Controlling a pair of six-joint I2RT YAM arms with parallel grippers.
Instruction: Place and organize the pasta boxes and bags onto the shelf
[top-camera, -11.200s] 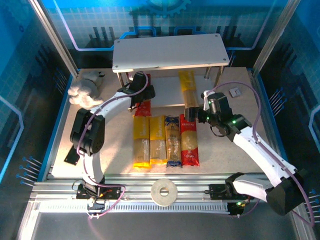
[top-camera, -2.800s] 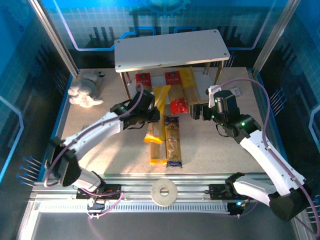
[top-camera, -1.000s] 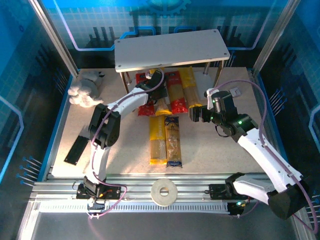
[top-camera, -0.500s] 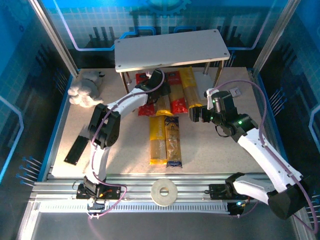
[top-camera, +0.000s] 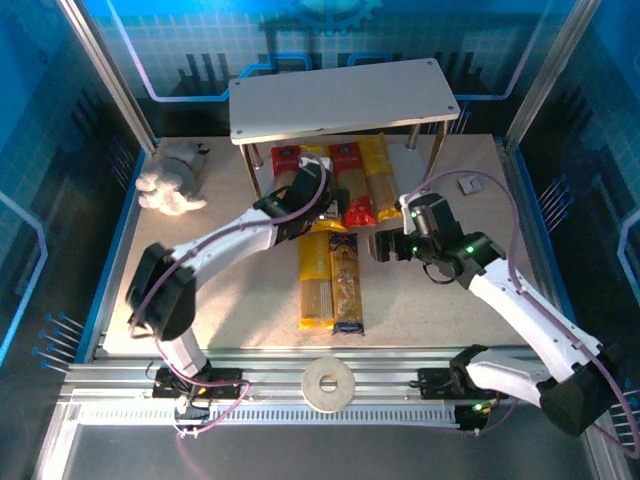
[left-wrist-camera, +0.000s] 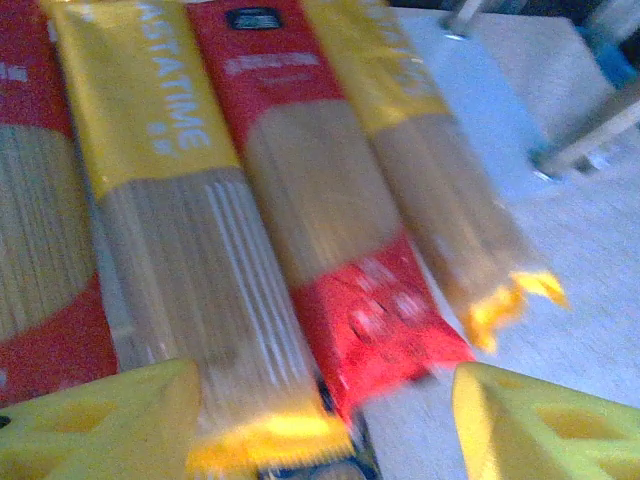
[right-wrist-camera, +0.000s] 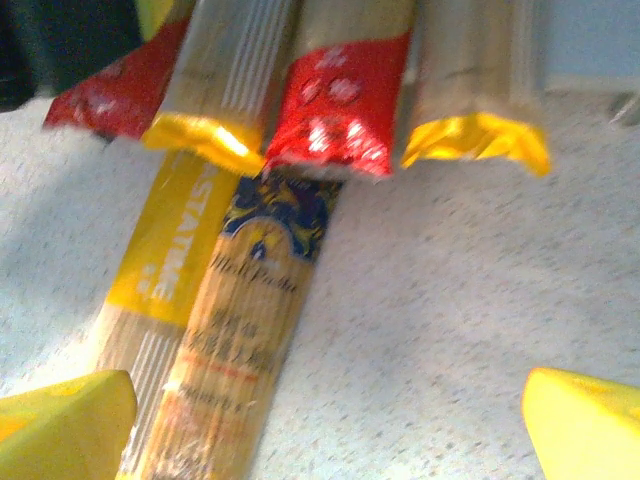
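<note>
Four packs (top-camera: 350, 185) lay side by side on the lower board of the shelf (top-camera: 345, 95); a yellow pack (top-camera: 314, 285) and a blue pack (top-camera: 347, 285) lay touching on the table in front. The left gripper (top-camera: 322, 208) was held open and empty over the shelved ends, and the right gripper (top-camera: 383, 246) was spread wide and empty beside the blue pack. That pack would best be gripped across its middle and slid in level, clear of the shelf leg (top-camera: 436, 150). The tape roll (top-camera: 328, 381) lay well apart.

The red pack (left-wrist-camera: 330, 230) has blurred print (far end cropped).
</note>
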